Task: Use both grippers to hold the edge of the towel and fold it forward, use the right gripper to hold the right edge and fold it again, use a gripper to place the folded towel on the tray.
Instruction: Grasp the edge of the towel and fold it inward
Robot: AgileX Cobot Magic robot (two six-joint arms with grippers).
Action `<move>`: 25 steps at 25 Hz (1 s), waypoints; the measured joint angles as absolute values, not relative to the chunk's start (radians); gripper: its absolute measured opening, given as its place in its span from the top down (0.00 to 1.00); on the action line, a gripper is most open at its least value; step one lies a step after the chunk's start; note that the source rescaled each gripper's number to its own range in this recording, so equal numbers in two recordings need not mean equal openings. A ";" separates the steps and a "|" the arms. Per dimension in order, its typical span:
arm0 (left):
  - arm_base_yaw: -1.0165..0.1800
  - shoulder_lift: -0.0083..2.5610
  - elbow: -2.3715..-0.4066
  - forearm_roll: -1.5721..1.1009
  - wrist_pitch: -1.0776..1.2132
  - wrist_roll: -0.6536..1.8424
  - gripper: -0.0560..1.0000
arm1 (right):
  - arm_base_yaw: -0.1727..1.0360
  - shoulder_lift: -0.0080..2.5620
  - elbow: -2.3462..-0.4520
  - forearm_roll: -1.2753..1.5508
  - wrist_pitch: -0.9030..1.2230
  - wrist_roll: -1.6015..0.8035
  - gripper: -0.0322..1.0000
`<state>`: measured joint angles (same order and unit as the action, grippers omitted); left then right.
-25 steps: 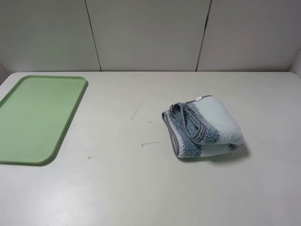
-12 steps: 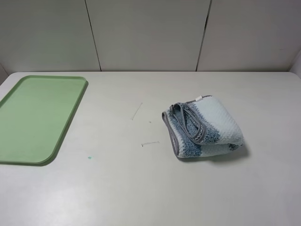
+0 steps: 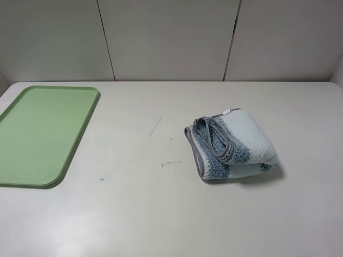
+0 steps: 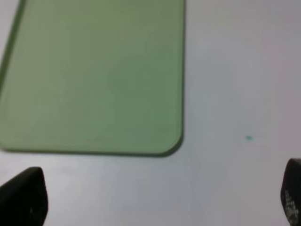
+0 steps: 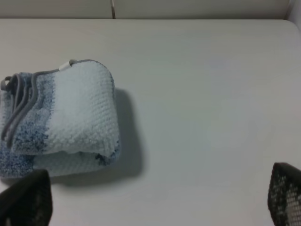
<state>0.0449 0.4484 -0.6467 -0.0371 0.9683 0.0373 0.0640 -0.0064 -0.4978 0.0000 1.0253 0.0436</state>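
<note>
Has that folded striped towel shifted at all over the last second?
No. The towel lies in the same spot in the high view, at the same gap from the small scratch on its left and from the green tray.

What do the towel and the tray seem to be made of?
The towel looks like terry cloth, matte: nubby looped pile, soft rounded folds. The tray is probably plastic, smooth and slightly satin: even light green, rounded moulded rim.

Gripper [image 4: 157, 200] spread wide above table [image 4: 235, 70], black fingertips [image 4: 26, 197] far apart. Green tray [image 4: 94, 75] ahead of them, rounded corner nearest, slightly blurred. Teal speck [image 4: 248, 138] on table near tray.
</note>
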 joint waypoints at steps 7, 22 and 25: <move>0.045 0.797 -0.730 -0.252 0.816 0.235 0.00 | 0.064 -0.006 -0.498 0.000 1.025 0.044 0.00; -0.352 1.357 -0.891 -0.339 0.541 0.218 0.00 | 0.064 -0.006 -0.498 0.000 1.025 0.044 0.00; -0.447 1.450 -0.936 -0.340 0.506 0.163 0.00 | 0.064 -0.006 -0.498 0.000 1.025 0.044 0.00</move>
